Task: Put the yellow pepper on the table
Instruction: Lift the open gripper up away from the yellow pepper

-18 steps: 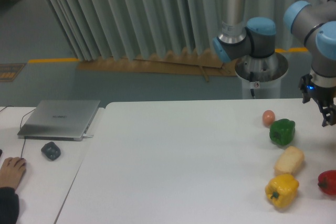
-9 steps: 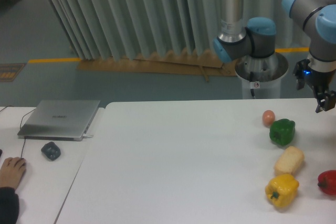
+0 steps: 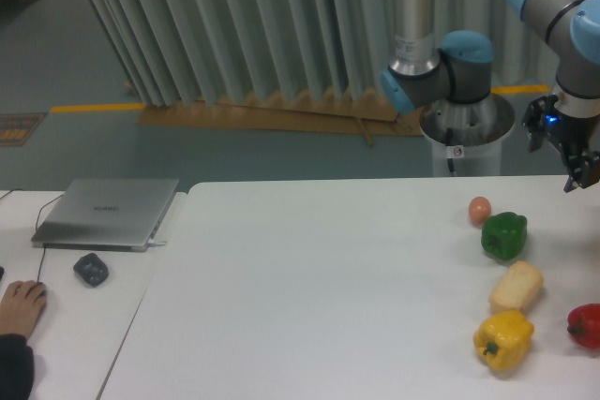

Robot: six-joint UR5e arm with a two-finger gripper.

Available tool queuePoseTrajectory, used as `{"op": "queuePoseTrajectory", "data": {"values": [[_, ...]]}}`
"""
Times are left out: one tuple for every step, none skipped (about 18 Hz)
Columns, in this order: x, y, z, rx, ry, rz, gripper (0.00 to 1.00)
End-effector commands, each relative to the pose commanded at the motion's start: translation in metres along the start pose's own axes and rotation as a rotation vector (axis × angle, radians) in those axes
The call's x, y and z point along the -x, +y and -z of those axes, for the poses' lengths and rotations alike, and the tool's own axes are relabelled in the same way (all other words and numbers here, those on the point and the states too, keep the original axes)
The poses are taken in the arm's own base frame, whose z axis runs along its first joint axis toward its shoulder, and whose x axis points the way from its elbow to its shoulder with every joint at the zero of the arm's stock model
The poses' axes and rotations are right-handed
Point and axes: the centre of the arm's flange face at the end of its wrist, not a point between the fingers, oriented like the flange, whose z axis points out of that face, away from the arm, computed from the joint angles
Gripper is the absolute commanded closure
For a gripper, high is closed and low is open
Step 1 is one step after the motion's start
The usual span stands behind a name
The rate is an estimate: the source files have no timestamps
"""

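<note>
The white table (image 3: 309,278) fills the lower part of the view, reaching below and to the left of the gripper (image 3: 572,161), which hangs above its far right edge at the end of the grey-and-blue UR5e arm (image 3: 562,16). Far to the left of the gripper stands a narrower white desk (image 3: 66,325) bearing a closed silver laptop (image 3: 106,213), a dark mouse (image 3: 91,269) and, at the frame's edge, a person's hand (image 3: 21,305). The gripper itself is dark and partly cut by the right border; its fingers are spread wide open, and nothing is seen in its hold. Below it and a little left lies the green pepper (image 3: 503,235), with the yellow pepper (image 3: 503,340) well below, resting on the table near the front edge, apart from the tool. Between those two lies a pale cream potato-like lump (image 3: 517,287). The red pepper (image 3: 585,326) sits almost straight beneath the gripper, cut by the frame. A small orange-pink egg (image 3: 479,210) lies nearest, just down-left of the tool.
</note>
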Motion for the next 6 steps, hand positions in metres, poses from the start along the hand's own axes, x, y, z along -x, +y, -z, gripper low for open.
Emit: {"op": "queuePoseTrajectory", "data": {"values": [[-0.0006, 0.0000, 0.0007, 0.000, -0.002, 0.000, 0.00], [-0.0007, 0.0000, -0.0001, 0.000, 0.000, 0.001, 0.00], [-0.0014, -0.0023, -0.0002, 0.001, 0.000, -0.003, 0.00], [-0.0018, -0.0039, -0.0009, 0.002, 0.000, -0.003, 0.00], [-0.0026, -0.0078, -0.0025, 0.003, 0.003, 0.003, 0.00], [-0.0027, -0.0086, -0.0024, 0.003, 0.001, 0.009, 0.00]]}}
